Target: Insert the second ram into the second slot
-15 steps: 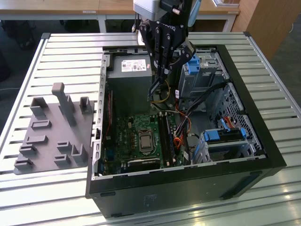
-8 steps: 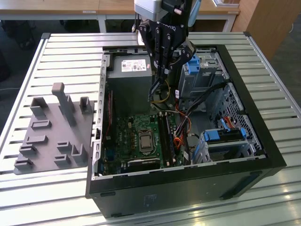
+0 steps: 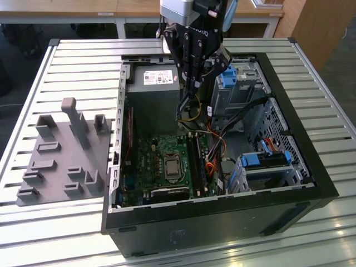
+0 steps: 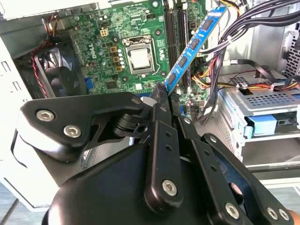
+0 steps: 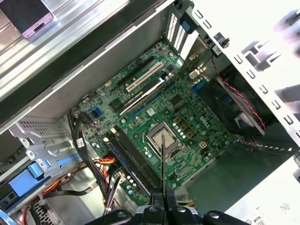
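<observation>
While my jaws gripped the memory stick (image 4: 193,44), it hung above the motherboard (image 4: 117,28). Squaring it to the slots (image 4: 174,28) mattered, I judged.

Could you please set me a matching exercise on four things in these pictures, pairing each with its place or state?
Things:
1. second ram
2. gripper
3. grey holder block
4. processor socket

Places or states:
A. on the slatted table, at the exterior view's left of the computer case
B. set in the green motherboard
C. shut on the blue stick's end
D. held by one end above the board

Pairs: 1-D, 2-C, 3-A, 4-B.
</observation>
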Available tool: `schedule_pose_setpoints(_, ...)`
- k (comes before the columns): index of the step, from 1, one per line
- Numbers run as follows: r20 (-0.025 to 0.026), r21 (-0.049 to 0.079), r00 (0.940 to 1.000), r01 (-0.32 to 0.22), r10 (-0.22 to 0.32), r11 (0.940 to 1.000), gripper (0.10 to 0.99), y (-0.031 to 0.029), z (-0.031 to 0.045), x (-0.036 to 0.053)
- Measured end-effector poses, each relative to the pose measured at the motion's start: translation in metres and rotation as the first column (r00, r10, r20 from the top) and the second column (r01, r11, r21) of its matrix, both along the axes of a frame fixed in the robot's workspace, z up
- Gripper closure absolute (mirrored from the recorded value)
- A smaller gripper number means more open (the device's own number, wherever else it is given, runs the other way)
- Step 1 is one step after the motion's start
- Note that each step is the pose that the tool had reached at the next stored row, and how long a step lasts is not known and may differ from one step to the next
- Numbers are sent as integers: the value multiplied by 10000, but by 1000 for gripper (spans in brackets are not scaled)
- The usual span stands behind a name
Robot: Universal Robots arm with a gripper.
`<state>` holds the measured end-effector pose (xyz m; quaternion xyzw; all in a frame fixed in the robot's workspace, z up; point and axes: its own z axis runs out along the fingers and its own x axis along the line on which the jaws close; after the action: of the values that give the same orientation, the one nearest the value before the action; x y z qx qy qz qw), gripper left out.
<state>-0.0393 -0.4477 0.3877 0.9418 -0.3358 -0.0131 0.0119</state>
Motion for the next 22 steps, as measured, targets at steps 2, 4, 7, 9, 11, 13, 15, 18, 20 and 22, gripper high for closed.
schedule_pose_setpoints(2,0,0,10000,-68,68,10000,949,0,0,0)
schedule_pose_setpoints(4,0,0,9999,-137,137,9999,949,0,0,0)
schedule_pose_setpoints(7,0,0,9997,-240,240,9997,949,0,0,0)
schedule_pose_setpoints(9,0,0,9995,-310,310,9995,949,0,0,0)
schedule_pose_setpoints(11,0,0,9993,-378,378,9993,949,0,0,0)
schedule_pose_setpoints(13,0,0,9990,-446,446,9990,949,0,0,0)
schedule_pose_setpoints(15,0,0,9987,-512,512,9987,949,-1,0,0)
schedule_pose_setpoints(18,0,0,9982,-607,607,9982,949,-1,0,0)
schedule_pose_setpoints(20,-1,0,9977,-671,671,9977,949,-1,0,0)
schedule_pose_setpoints(22,0,0,9973,-737,737,9973,949,-1,0,0)
